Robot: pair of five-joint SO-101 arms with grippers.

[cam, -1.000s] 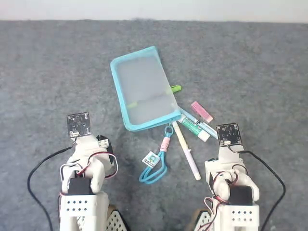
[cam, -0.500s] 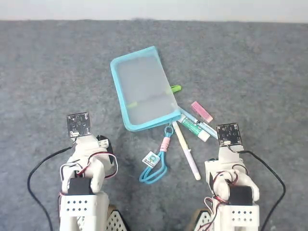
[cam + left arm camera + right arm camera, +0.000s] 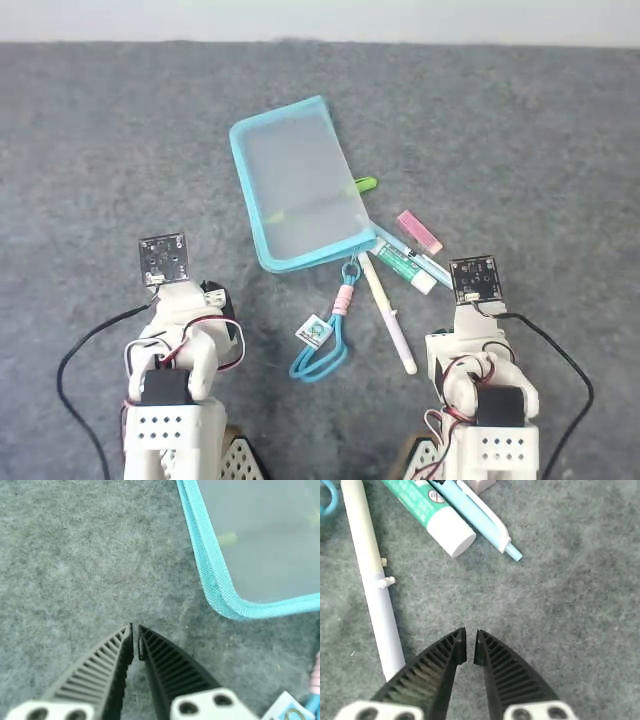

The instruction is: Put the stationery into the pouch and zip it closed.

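Observation:
The translucent pouch (image 3: 298, 198) with a teal border lies flat mid-table; its corner (image 3: 215, 580) lies ahead of my left gripper (image 3: 135, 630), which is shut and empty just above the carpet. A green marker (image 3: 366, 184) pokes out at the pouch's right edge. Right of the pouch lie a pink eraser (image 3: 419, 232), a light blue pen (image 3: 415, 257), a green glue stick (image 3: 405, 268) and a long white pen (image 3: 388, 312). My right gripper (image 3: 470, 632) is slightly open and empty, a short way from the white pen (image 3: 372, 585), the glue stick (image 3: 427, 512) and the blue pen (image 3: 480, 520).
A blue strap (image 3: 322, 345) with a pink sleeve and a small tag (image 3: 313, 329) trails from the pouch's near corner, between the two arms. Grey carpet (image 3: 520, 140) covers the table, with free room to the left and right.

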